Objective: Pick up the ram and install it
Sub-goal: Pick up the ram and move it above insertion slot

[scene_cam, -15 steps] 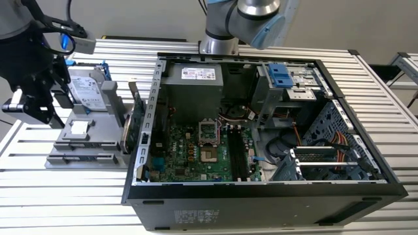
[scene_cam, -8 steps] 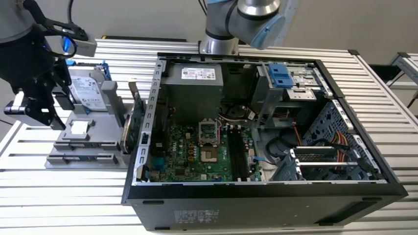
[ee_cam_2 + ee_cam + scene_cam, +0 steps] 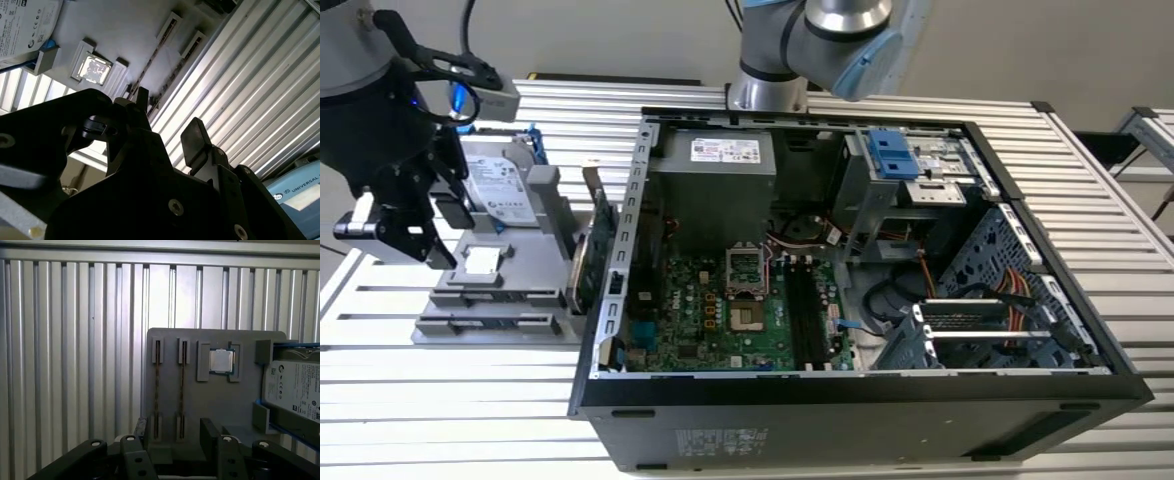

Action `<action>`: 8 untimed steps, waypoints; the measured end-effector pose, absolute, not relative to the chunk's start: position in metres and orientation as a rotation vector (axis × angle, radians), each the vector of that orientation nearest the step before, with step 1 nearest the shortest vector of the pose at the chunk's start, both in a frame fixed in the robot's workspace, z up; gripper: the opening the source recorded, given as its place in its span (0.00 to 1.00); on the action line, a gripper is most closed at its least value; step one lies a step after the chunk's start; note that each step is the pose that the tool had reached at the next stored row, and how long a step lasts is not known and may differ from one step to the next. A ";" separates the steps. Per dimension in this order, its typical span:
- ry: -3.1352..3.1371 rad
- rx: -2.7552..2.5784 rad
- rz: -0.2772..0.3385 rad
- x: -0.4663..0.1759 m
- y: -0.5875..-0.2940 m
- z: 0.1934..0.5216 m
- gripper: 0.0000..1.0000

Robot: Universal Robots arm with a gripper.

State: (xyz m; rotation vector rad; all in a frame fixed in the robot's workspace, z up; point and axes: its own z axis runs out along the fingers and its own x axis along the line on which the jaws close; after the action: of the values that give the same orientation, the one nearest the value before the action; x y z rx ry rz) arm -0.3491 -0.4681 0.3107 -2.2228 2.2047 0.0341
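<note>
A ribbed aluminium table (image 3: 467,400) carries everything. In the exterior view, one open computer case (image 3: 854,400) fills the centre and right of the frame. One grey holder (image 3: 534,290) sits just beside it at centre left. The single black gripper (image 3: 420,235) hangs over that holder near the left edge.

In the first wrist view the holder carries four parts. One ram stick (image 3: 157,390) and a second ram stick (image 3: 182,390) stand on edge in parallel slots at lower centre. One square processor chip (image 3: 221,361) lies just beside them. One hard drive (image 3: 295,390) in a blue frame sits at the right edge.

The gripper's two fingers (image 3: 208,435) are spread apart at the bottom of that frame, grasping nothing. In the second wrist view, bare table ribs show between them.
</note>
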 end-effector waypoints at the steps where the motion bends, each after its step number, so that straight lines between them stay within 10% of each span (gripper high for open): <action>1: 2.205 -2.223 0.034 -0.349 -0.468 0.310 1.00; 8: 2.205 -2.223 0.034 -0.349 -0.468 0.306 1.00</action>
State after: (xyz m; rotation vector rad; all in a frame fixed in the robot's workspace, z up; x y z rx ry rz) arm -0.3491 -0.4681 0.3055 -2.2228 2.2047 0.0339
